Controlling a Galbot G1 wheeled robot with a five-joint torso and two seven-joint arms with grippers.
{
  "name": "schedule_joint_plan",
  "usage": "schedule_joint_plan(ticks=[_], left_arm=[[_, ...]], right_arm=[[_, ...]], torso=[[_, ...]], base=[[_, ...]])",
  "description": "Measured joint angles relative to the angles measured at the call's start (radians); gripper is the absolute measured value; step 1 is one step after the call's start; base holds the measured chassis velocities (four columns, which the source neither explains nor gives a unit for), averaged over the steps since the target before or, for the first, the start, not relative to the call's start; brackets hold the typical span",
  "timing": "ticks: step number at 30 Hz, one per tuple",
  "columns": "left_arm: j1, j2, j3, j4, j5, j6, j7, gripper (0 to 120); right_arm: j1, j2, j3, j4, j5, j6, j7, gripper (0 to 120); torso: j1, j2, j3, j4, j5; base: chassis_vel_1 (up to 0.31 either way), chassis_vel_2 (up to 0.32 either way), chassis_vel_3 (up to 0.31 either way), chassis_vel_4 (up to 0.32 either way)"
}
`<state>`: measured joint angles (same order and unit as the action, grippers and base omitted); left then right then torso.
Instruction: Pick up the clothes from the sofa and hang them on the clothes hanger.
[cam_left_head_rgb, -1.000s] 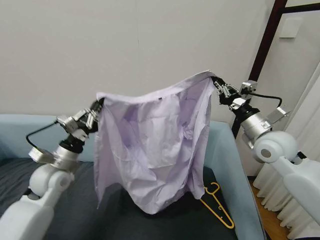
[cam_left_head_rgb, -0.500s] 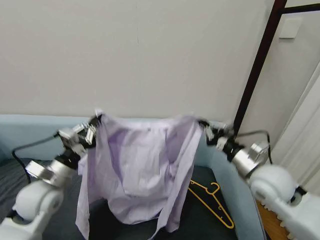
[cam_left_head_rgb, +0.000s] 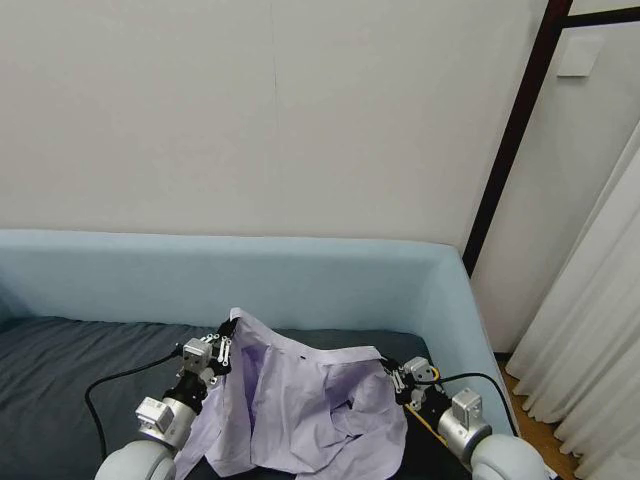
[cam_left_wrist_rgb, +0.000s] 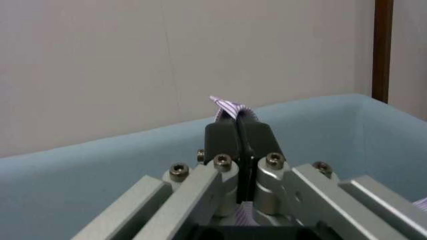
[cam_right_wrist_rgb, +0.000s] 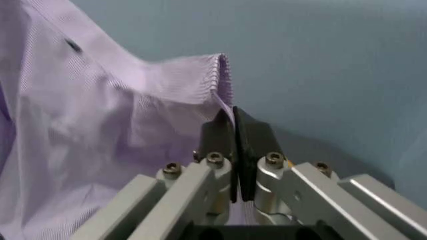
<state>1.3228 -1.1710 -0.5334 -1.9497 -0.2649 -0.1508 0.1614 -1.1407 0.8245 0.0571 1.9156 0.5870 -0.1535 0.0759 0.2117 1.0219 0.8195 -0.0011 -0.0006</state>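
Head view: the purple shirt (cam_left_head_rgb: 300, 405) hangs low over the blue sofa (cam_left_head_rgb: 320, 285). It is held up at two corners and sags in the middle. Its lower part lies in soft folds on the dark seat (cam_left_head_rgb: 70, 350).

The left gripper (cam_left_head_rgb: 226, 338) has the left corner of the shirt, with its fingers pressed tight on the cloth. The right gripper (cam_left_head_rgb: 392, 374) has the right corner, close to the sofa's right arm rest, and it pinches the cloth too. Both grippers are down low, just above the seat and in front of the sofa's back.

Left wrist view: two black fingers (cam_left_wrist_rgb: 223, 137) are squeezed together, and a little bit of striped purple cloth pokes out past their tips. Behind them are the sofa's blue back and a pale wall (cam_left_wrist_rgb: 100, 60).

Right wrist view: the black fingers (cam_right_wrist_rgb: 255, 131) are shut on the thin edge of the shirt — the cloth goes up from the tips and then spreads wide and wrinkly to one side. The blue sofa is behind it.

Past the sofa, on the right in the head view, a dark pole (cam_left_head_rgb: 510, 140) stands by the wall, and a white curtain (cam_left_head_rgb: 590, 350) hangs beside it.
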Motion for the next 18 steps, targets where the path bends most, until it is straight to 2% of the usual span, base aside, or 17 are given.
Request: schedule_joint_plan(ticks=[2, 3, 6, 8, 12, 15, 18], left_arm=[[0.001, 0.008, -0.008, -0.002, -0.001, -0.002, 0.001, 0], [0.001, 0.008, -0.008, -0.002, -0.001, -0.002, 0.001, 0], [0.013, 0.020, -0.026, -0.007, -0.005, -0.003, 0.001, 0], [0.018, 0.023, -0.030, -0.009, -0.006, -0.004, 0.000, 0], [0.037, 0.030, -0.056, -0.018, -0.008, -0.006, -0.002, 0], [0.045, 0.033, -0.070, -0.021, -0.007, -0.007, -0.004, 0], [0.060, 0.035, -0.087, -0.031, -0.007, -0.008, -0.009, 0]], right_arm=[[-0.012, 0.003, 0.009, -0.019, 0.029, -0.051, 0.030, 12], [-0.012, 0.003, 0.009, -0.019, 0.029, -0.051, 0.030, 12], [-0.013, 0.013, 0.030, -0.079, 0.048, -0.150, 0.076, 26], [-0.008, 0.016, 0.036, -0.101, 0.043, -0.176, 0.071, 30], [0.027, 0.022, 0.070, -0.184, 0.043, -0.278, 0.002, 48], [0.044, 0.024, 0.075, -0.225, 0.017, -0.293, -0.041, 55], [0.091, 0.048, 0.065, -0.318, -0.026, -0.287, -0.060, 70]], torso=[[0.000, 0.000, 0.000, -0.0001, 0.0000], [0.000, 0.000, 0.000, -0.0001, 0.0000], [0.000, 0.000, 0.000, 0.0000, 0.0001], [0.000, 0.000, 0.000, -0.0003, 0.0000], [0.000, 0.000, 0.000, 0.0000, 0.0000], [0.000, 0.000, 0.000, 0.0000, -0.0001], [0.000, 0.000, 0.000, -0.0001, -0.0001]], base=[[0.000, 0.000, 0.000, 0.000], [0.000, 0.000, 0.000, 0.000], [0.000, 0.000, 0.000, 0.000], [0.000, 0.000, 0.000, 0.000], [0.000, 0.000, 0.000, 0.000], [0.000, 0.000, 0.000, 0.000], [0.000, 0.000, 0.000, 0.000]])
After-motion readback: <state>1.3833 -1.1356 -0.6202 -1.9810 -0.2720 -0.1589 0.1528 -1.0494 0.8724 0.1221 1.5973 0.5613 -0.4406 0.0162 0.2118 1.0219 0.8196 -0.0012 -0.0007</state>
